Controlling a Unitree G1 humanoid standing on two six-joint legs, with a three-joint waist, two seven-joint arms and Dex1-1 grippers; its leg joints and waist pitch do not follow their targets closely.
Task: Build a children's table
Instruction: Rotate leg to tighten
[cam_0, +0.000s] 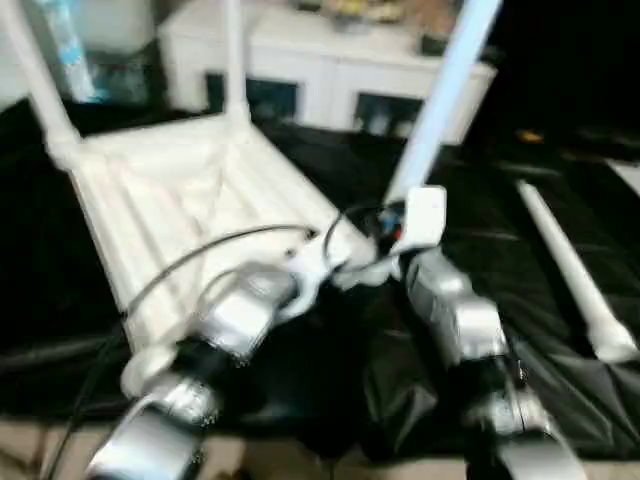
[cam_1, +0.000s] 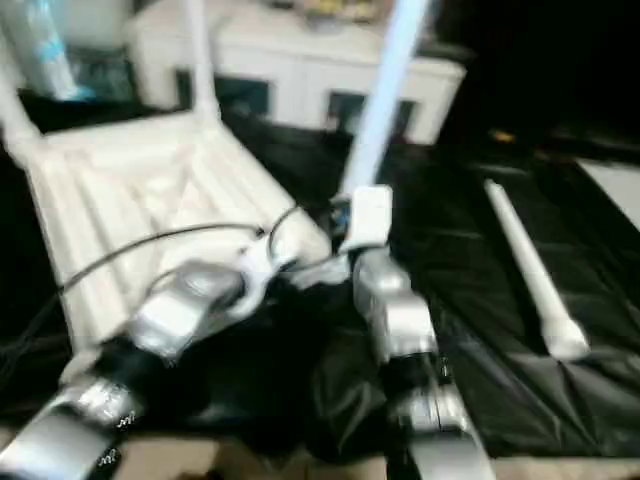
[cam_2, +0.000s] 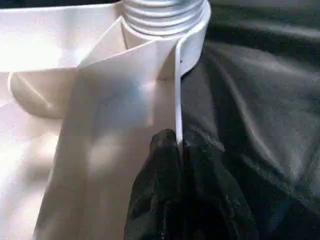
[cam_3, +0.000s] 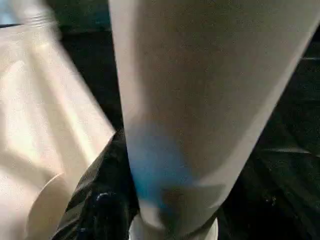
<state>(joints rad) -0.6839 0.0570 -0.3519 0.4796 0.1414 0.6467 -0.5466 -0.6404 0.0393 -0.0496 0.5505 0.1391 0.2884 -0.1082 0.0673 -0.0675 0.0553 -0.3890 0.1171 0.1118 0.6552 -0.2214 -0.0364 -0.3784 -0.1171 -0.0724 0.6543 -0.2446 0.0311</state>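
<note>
Left wrist view: we see our left gripper (cam_2: 179, 150) pinching the tabletop's (cam_2: 100, 100) thin edge; at the top, the ridged end of a leg sits in a corner socket.

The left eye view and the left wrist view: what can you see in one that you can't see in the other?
Left eye view alone: two legs standing at the far corners, a spare leg lying on the black cloth, a white cabinet behind, and both silver forearms.

Left wrist view alone: the left tool shut on the tabletop's thin rim, and the ridged end of a leg sitting in a round corner socket.

Both: the white upside-down tabletop, the black cloth, and that near leg.
</note>
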